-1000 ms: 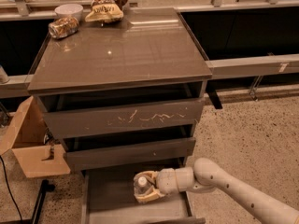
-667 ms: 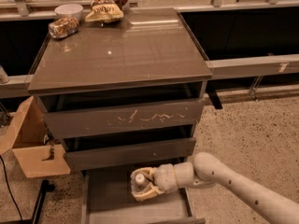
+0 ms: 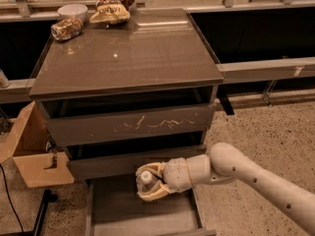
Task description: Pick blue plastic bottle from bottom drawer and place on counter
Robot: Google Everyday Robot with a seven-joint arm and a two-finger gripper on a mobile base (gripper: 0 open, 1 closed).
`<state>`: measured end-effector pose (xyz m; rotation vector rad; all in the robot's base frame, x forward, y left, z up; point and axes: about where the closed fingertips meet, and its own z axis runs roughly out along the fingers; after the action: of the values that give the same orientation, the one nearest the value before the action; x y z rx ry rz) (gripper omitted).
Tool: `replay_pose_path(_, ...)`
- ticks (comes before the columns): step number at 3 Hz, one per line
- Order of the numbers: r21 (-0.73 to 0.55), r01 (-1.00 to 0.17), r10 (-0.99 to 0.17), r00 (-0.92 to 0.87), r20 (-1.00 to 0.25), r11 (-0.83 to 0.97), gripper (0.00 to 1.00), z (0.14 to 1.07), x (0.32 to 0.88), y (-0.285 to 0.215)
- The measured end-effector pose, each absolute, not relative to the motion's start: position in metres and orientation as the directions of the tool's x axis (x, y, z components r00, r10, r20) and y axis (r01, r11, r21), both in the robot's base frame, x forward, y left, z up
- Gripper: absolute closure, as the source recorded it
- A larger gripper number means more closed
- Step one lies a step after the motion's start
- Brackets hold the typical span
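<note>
In the camera view, your gripper [image 3: 149,183] has come up and a little to the left over the last second. It now hangs over the back of the open bottom drawer [image 3: 138,215], just below the closed front of the middle drawer [image 3: 118,163]. The jaws are clamped on the bottle [image 3: 144,177], whose white cap shows between them, facing up towards the camera. The bottle has risen with the gripper and looks to be off the drawer floor, though you cannot see its underside.

By my reading, the pick is done and the carry has begun. The table [image 3: 133,53] is well above the gripper, past the scratched drawer [image 3: 133,124], so most of the lift is still to come. You will need to pull outward before rising, or the bottle may catch on the drawer fronts or the table's edge. The near part of the table is bare. The can [image 3: 66,28], bowl [image 3: 72,11] and snack bag [image 3: 110,6] sit at its far left.
</note>
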<state>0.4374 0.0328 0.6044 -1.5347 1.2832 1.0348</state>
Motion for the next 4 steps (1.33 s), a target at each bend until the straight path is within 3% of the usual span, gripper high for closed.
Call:
replay_pose_path(2, -0.103, -0.988, -0.263, 0.130, -0.956, -0.116, 1.00, 0.632, 0.445, 0.037)
replay_pose_path(4, -0.091, -0.986, -0.301, 0.129, -0.945, -0.138, 1.00, 0.742, 0.469, 0.045)
